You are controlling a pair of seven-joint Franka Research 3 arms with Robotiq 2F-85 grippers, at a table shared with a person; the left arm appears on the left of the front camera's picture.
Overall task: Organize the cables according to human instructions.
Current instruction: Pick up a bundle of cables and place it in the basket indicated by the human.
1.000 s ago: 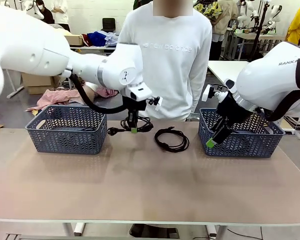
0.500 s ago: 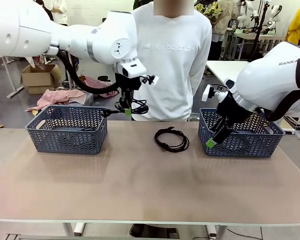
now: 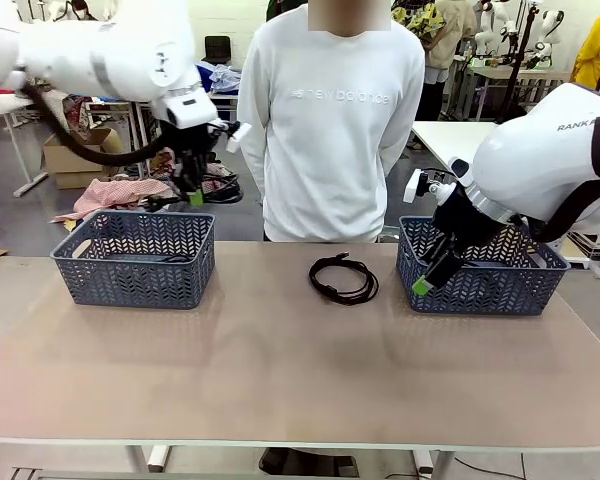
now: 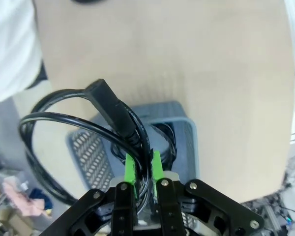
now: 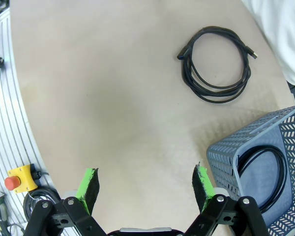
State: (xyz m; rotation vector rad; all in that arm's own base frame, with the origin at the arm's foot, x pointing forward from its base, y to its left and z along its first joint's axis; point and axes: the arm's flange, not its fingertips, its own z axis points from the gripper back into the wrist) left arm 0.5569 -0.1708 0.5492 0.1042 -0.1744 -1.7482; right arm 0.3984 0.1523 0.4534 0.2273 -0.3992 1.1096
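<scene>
My left gripper (image 3: 193,196) is shut on a coiled black cable (image 3: 218,188), holding it in the air above the back right corner of the left blue basket (image 3: 130,270). In the left wrist view the green fingertips (image 4: 130,169) pinch the loop of that cable (image 4: 54,123), whose chunky plug (image 4: 108,104) points away, with the basket (image 4: 184,147) below. A second coiled cable (image 3: 343,278) lies on the table in front of the person, also the cable (image 5: 216,64) in the right wrist view. My right gripper (image 3: 426,278) hangs open and holds nothing at the near left corner of the right basket (image 3: 500,285).
The right basket (image 5: 226,157) holds a coiled cable (image 5: 280,169). A person in a white sweatshirt (image 3: 330,120) stands at the far edge between the baskets. A yellow stop button box (image 5: 17,179) sits below the table edge. The tan tabletop (image 3: 280,370) stretches toward me.
My left arm has lifted the cable and carried it left, from over the table's middle to above the left basket. The right arm and the cable on the table have not moved.
</scene>
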